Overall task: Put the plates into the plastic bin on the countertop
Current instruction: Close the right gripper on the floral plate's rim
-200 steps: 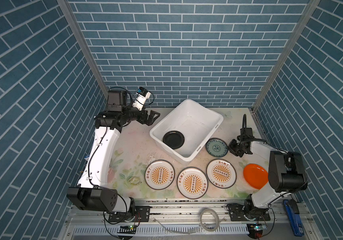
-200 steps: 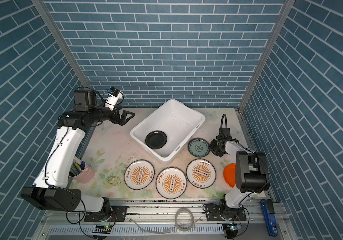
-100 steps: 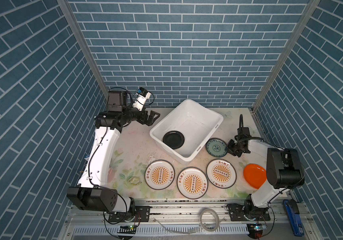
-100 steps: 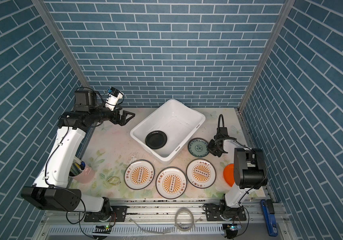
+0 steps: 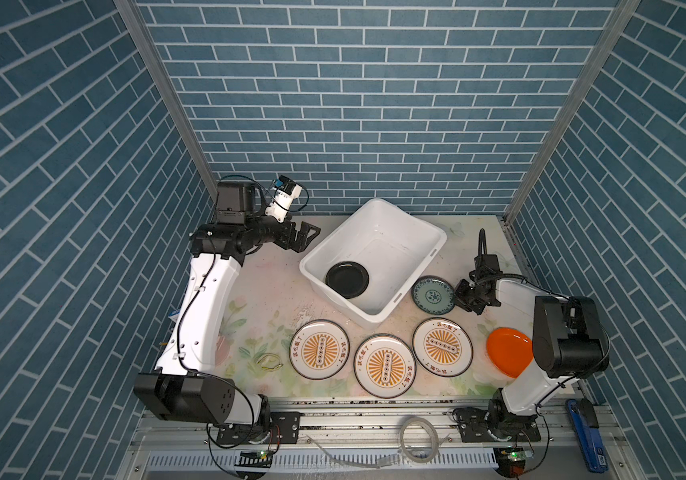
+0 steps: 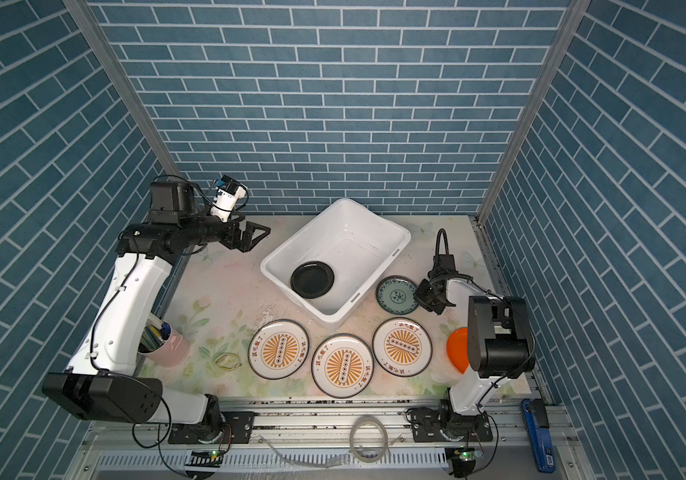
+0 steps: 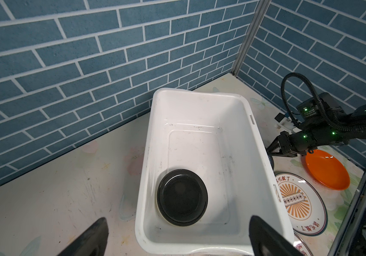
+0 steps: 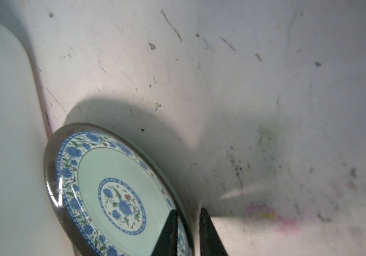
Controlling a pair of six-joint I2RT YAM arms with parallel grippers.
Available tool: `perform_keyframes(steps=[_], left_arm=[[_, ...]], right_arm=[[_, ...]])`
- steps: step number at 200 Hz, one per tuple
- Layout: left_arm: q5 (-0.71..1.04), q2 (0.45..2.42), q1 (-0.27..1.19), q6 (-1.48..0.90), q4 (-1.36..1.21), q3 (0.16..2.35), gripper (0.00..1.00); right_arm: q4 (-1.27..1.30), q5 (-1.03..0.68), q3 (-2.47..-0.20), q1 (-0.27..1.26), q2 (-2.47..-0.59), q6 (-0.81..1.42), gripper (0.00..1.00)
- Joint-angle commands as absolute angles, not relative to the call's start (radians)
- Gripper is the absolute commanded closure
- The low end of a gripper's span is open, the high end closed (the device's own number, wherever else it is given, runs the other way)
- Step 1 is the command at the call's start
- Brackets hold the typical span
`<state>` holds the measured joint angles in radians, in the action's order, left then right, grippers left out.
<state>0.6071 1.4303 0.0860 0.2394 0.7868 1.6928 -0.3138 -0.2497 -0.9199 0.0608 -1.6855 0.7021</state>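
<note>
The white plastic bin [image 5: 395, 266] [image 6: 358, 257] [image 7: 199, 144] sits at an angle on the flowered countertop [image 5: 266, 299]. Inside it lies a black plate [image 5: 347, 279] [image 7: 182, 197], with a pale edge showing beneath. My left gripper [image 5: 312, 235] [image 6: 260, 235] [image 7: 177, 217] hovers open and empty beside the bin's left corner. My right gripper [image 5: 460, 291] [image 8: 188, 210] pinches the rim of the teal-patterned plate [image 5: 433, 296] [image 8: 111, 177] just right of the bin. Three sunburst plates [image 5: 320, 350] [image 5: 386, 365] [image 5: 443, 347] lie in front. The orange plate [image 5: 507, 351] is partly hidden by my right arm.
A pink cup of pens [image 6: 166, 349] stands at the front left behind my left arm. A yellow rubber band [image 5: 270, 361] lies near the leftmost sunburst plate. Blue brick walls close in the back and both sides. A blue tool [image 5: 591, 432] lies off the table's front right.
My right gripper has slid left onto the teal-patterned plate's edge, and its jaws have narrowed around the rim. The left arm and the other plates have not moved.
</note>
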Motion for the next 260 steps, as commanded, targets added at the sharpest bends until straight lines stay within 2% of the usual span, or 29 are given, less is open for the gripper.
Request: perform_keyframes(steps=[1,150,212,260], left_arm=[[0.612,1.419,0.093,0.23,0.77,1.684,0.0],[0.623,1.436,0.094,0.218,0.761,1.694,0.0],[0.626,1.447,0.094,0.215,0.759,1.699,0.01],[0.626,1.455,0.095,0.212,0.755,1.707,0.0]], right_arm=[[-0.296,-0.258,-0.925,0.065,-1.709,0.726,0.8],[-0.344,-0.153,-0.917,0.054,-1.685,0.764,0.89],[-0.328,-0.138,-0.888,0.027,-1.663,0.799,0.87],[-0.285,-0.162,-0.861,0.016,-1.666,0.822,0.83]])
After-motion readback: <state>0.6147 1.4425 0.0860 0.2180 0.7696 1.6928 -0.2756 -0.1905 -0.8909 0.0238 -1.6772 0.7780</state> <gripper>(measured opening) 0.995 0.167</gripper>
